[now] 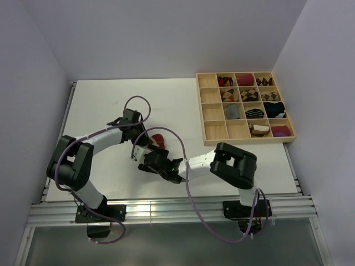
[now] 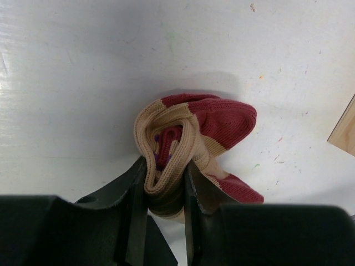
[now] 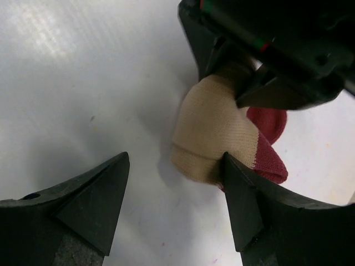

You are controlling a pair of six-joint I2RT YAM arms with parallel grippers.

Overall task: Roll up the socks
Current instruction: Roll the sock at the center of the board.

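Observation:
The beige sock with dark-red toe and heel [image 2: 213,119] lies bunched into a loose roll on the white table; it also shows in the top view [image 1: 159,138] and the right wrist view [image 3: 213,130]. My left gripper [image 2: 166,185] is shut on the roll's beige folds, its fingers [image 2: 136,191] pressing both sides. It shows from above in the top view [image 1: 145,142]. My right gripper [image 3: 175,185] is open just in front of the sock, its right fingertip [image 3: 238,185] touching the beige edge. The grey sock and the argyle socks are in the tray.
A wooden compartment tray [image 1: 200,108] stands at the back right and holds several rolled sock bundles; its left column is empty. Its corner shows in the left wrist view [image 2: 346,130]. Both arms meet near the table's middle front [image 1: 152,160].

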